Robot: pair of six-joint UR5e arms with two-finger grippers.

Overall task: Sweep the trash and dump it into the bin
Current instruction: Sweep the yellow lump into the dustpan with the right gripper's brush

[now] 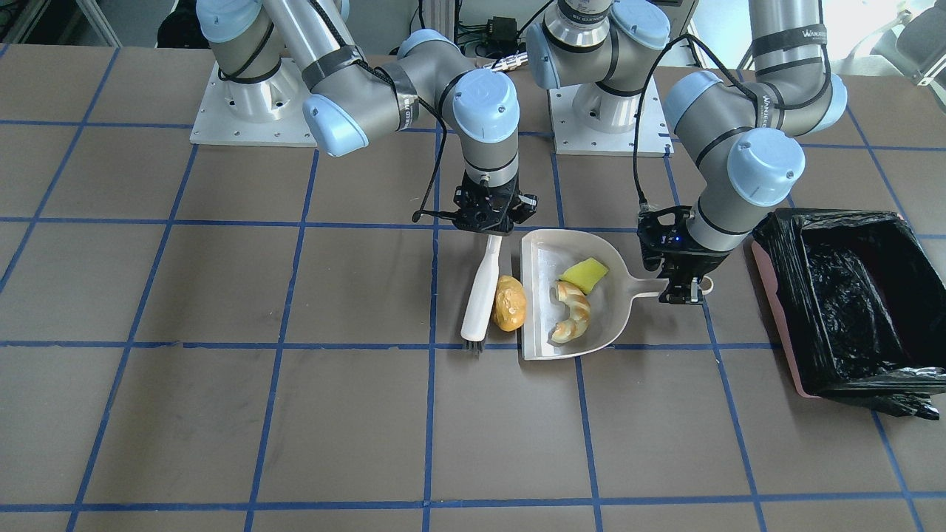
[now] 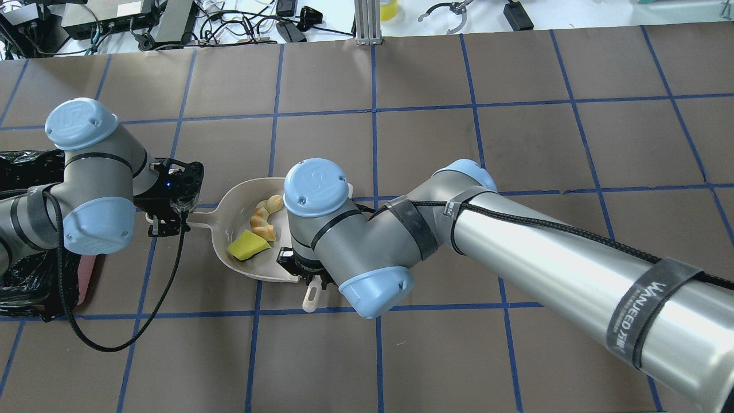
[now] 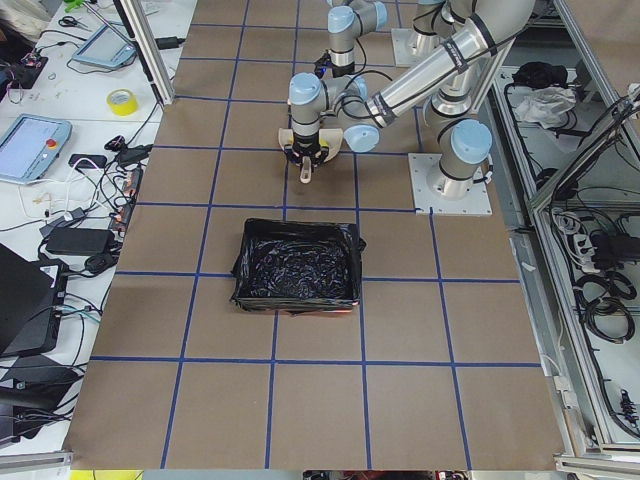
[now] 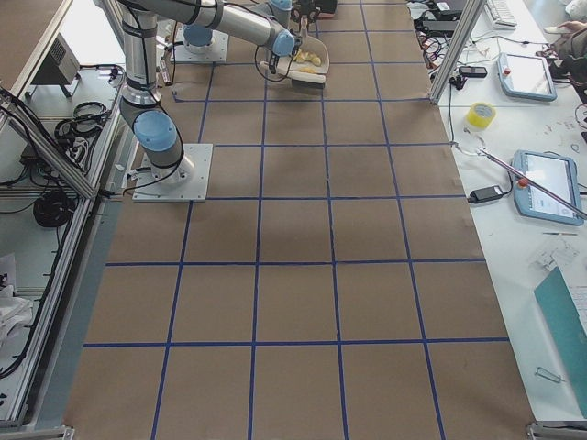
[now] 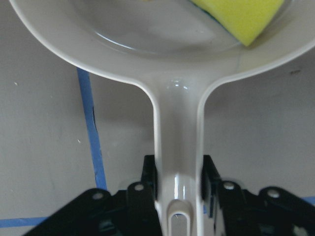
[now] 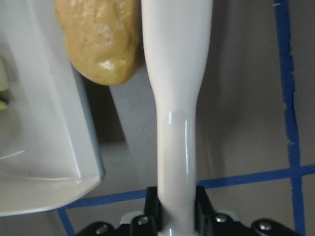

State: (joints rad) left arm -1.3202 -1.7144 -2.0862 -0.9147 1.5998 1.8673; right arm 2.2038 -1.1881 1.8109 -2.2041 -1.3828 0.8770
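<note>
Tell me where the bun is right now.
In the front-facing view's centre, the bun lies on the table between the brush and the open edge of the dustpan, outside it.

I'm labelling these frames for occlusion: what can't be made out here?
- Overhead view: the right arm hides the bun and most of the brush.
- Overhead view: the bin is cut by the left edge and covered by the left arm.
- Left wrist view: the croissant lies outside the frame, past the dustpan.
- Side views: the dustpan's contents are too small.
</note>
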